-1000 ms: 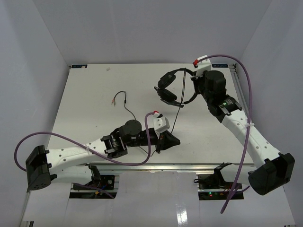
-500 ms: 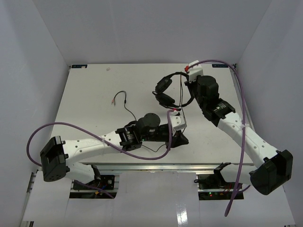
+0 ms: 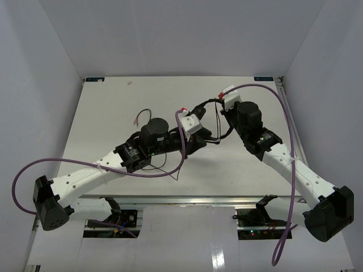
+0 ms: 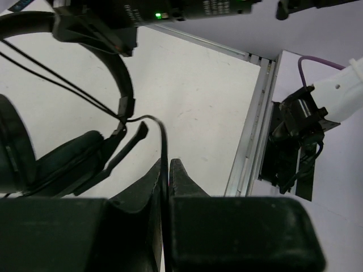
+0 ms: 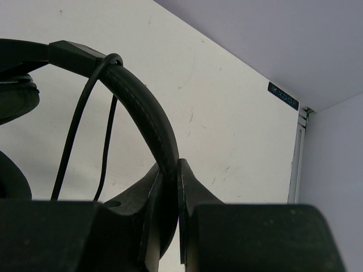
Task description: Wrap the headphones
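Observation:
The black headphones (image 3: 209,103) are held up at the table's far right. My right gripper (image 3: 222,118) is shut on their arched headband (image 5: 147,113), which runs between its fingers (image 5: 195,187). The thin black cord (image 5: 74,130) loops over the headband. My left gripper (image 3: 203,137) is just in front of the headphones, shut on the cord (image 4: 164,147), which leads from its fingertips (image 4: 180,173) to a padded earcup (image 4: 62,164). The cord's loose end with its coloured plugs (image 3: 136,120) lies on the table to the left.
Purple arm cables (image 3: 266,88) arch over both arms. The metal rail at the table's near edge (image 4: 249,147) and a black bracket (image 4: 300,130) lie beyond my left gripper. White walls enclose the table on three sides.
My left arm has moved slightly back to the headphones, carrying the cord. My right gripper has shifted the headphones slightly left and nearer.

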Robot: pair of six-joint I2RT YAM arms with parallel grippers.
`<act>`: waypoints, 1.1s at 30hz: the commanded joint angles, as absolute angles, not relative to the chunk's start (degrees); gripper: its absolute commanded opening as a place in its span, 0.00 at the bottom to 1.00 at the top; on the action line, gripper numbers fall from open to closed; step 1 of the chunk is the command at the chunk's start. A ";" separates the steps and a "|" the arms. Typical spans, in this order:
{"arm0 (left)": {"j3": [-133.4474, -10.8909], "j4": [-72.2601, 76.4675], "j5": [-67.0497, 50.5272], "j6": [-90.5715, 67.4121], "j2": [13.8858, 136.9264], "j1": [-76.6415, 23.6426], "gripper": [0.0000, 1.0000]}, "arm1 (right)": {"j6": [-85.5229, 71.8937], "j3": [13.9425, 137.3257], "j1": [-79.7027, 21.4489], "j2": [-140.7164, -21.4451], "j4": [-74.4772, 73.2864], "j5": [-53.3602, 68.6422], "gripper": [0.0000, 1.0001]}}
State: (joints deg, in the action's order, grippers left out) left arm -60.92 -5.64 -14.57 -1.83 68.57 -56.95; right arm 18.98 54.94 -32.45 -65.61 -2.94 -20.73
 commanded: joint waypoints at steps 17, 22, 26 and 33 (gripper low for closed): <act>-70.08 -8.64 -15.81 5.47 73.64 -49.05 0.16 | 23.86 52.32 -33.93 -59.14 -2.37 -6.63 0.08; -70.36 -9.52 -15.77 6.43 73.28 -44.52 0.15 | 24.52 51.02 -33.93 -57.08 -2.91 -5.11 0.08; -70.08 -10.05 -15.70 7.28 72.69 -41.76 0.15 | 24.94 51.60 -33.93 -56.45 -4.26 -2.80 0.08; -72.15 -10.21 -16.76 9.15 74.80 -39.66 0.15 | 26.22 52.29 -34.03 -56.57 -6.57 2.88 0.08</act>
